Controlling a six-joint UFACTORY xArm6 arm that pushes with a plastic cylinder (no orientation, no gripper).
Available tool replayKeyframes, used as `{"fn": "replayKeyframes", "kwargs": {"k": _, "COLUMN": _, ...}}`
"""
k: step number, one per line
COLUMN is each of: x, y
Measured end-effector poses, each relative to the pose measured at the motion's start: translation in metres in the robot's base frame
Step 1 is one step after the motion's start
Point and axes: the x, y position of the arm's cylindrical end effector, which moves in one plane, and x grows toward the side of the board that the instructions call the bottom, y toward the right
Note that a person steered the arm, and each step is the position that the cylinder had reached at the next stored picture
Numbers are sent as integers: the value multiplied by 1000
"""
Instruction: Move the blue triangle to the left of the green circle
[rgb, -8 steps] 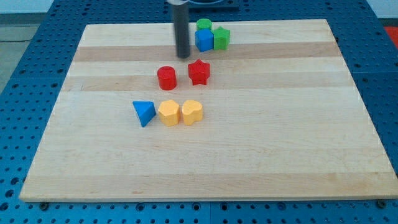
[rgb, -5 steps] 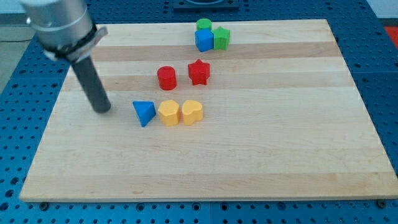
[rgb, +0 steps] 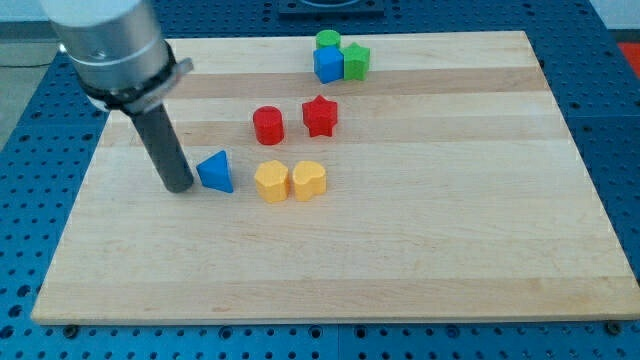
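Observation:
The blue triangle (rgb: 215, 172) lies left of centre on the wooden board (rgb: 450, 230). My tip (rgb: 181, 186) rests on the board right beside the triangle's left side, touching or nearly touching it. The green circle (rgb: 327, 40) sits at the view's top edge of the board, just above a blue cube (rgb: 328, 65), far up and to the right of the triangle.
A green star-like block (rgb: 357, 61) stands right of the blue cube. A red cylinder (rgb: 268, 126) and a red star (rgb: 320, 116) lie mid-board. A yellow hexagon (rgb: 271, 182) and a yellow heart-like block (rgb: 309, 180) sit right of the triangle.
My rod swept from the board's top down to the left side, then came in beside the blue triangle. The triangle has shifted left and slightly up and turned, away from the yellow hexagon.

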Motion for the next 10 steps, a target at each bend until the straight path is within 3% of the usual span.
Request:
{"fn": "replayKeyframes", "kwargs": {"k": 1, "x": -11, "y": 2}}
{"fn": "replayKeyframes", "kwargs": {"k": 2, "x": 32, "y": -6}}
{"fn": "replayKeyframes", "kwargs": {"k": 4, "x": 39, "y": 71}}
{"fn": "replayKeyframes", "kwargs": {"k": 5, "x": 28, "y": 77}}
{"fn": "replayKeyframes", "kwargs": {"k": 7, "x": -11, "y": 14}}
{"fn": "replayKeyframes", "kwargs": {"k": 10, "x": -74, "y": -7}}
